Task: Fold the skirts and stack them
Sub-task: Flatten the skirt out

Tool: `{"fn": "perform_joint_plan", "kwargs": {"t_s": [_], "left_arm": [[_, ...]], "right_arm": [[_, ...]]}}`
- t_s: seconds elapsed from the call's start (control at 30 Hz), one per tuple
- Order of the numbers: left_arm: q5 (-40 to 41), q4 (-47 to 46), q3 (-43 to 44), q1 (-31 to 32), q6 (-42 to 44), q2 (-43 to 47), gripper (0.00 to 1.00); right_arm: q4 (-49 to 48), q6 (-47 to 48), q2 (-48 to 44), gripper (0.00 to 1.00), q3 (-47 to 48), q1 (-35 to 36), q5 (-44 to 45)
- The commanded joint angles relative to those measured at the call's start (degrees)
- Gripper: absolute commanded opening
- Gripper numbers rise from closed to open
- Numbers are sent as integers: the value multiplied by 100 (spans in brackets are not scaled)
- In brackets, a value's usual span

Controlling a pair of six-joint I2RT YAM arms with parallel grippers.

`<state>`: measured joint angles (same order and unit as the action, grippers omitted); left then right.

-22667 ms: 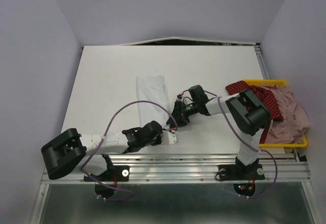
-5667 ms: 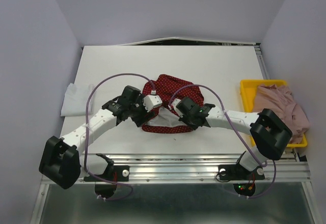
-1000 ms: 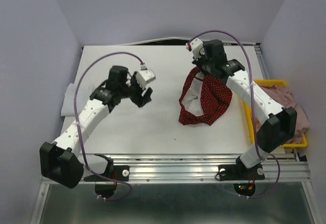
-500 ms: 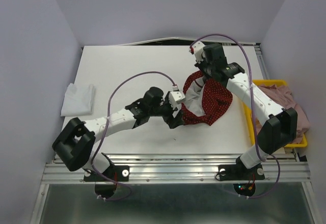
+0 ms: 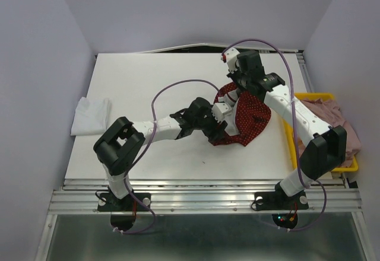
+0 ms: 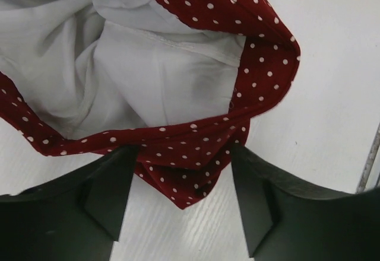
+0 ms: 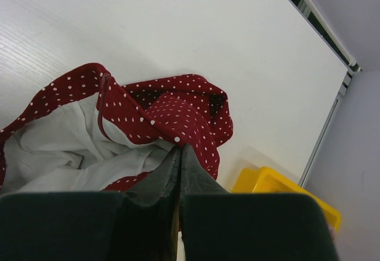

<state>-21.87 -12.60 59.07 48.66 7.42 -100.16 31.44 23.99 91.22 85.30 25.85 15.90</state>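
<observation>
While the tabletop (image 5: 136, 83) carries only its lower folds, the dark red dotted skirt (image 5: 252, 115) hangs from the right fingers (image 7: 172, 172), which are pressed together on its upper edge. Pink skirt (image 5: 335, 124) well off to their right, in yellow tray (image 5: 291, 98). Left fingers (image 6: 104, 199) spread, low. Pointed hem corner (image 6: 184, 190) lies between them, unpinched. Judgement: close on both layers just past the tip before drawing the skirt flat, with the pale lining outside the pinch.

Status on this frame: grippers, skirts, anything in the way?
Right gripper shut on red dotted skirt. Left gripper open astride its lower edge. Pink skirt in yellow tray. White cloth far left, not blocking.
</observation>
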Motion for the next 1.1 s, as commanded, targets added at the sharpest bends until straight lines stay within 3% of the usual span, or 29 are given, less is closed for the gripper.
{"fn": "perform_joint_plan", "kwargs": {"t_s": [0.0, 0.03, 0.1, 0.13, 0.27, 0.37, 0.53, 0.8, 1.07], "left_arm": [[148, -366, 360, -6, 23, -65, 67], [174, -392, 368, -6, -3, -74, 54], [192, -497, 351, -24, -39, -48, 36], [209, -506, 325, -32, -48, -39, 21], [236, -410, 290, -120, -74, -30, 1], [210, -384, 193, -287, -153, 101, 0], [-10, 204, 140, -901, -31, 1065, 0], [-125, 2180, 1045, -2500, 1375, 2736, 0], [138, 2798, 1090, -2959, 1631, 3731, 0]], "right_arm": [[-314, -61, -245, 1, 40, -36, 80], [-314, -52, -245, 1, 40, -36, 80], [-314, -61, -254, 1, 22, -36, 89], [-323, -44, -254, 1, 22, -36, 97], [-314, -35, -271, 1, -22, -88, 141], [-332, -26, -263, 1, -66, -88, 194], [-358, 123, -315, 1, -75, -150, 352], [-349, 62, -280, 1, 329, -431, 572], [178, -210, -341, 1, 980, -431, 493]]}}
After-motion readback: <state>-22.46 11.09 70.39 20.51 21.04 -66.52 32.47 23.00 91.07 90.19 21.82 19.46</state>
